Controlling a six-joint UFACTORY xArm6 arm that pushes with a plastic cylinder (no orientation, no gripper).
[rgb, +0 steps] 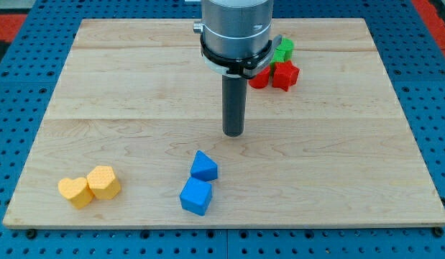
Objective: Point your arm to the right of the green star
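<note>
Camera view shows the arm's grey housing (235, 29) cut off at the view's top, where it hides part of a cluster of blocks. Behind it, only a portion of the green star (283, 49) is visible, and the red block (259, 78) beside the housing is too covered to identify by shape. The red star (285, 74) sits in the open, touching the green star from below.

The rod hangs vertically from the housing. My tip (234, 134) rests on the wooden counter (121, 86) near its centre, touching no block. No fingers exist on this rig; the rod grips nothing.

Relative to my tip:
- Green star: up and to the view's right, apart.
- Blue triangular block (204, 166) and blue cube (195, 196): below, slightly left, touching each other.
- Yellow heart (75, 191) and yellow hexagonal block (103, 181): far lower left, touching.
</note>
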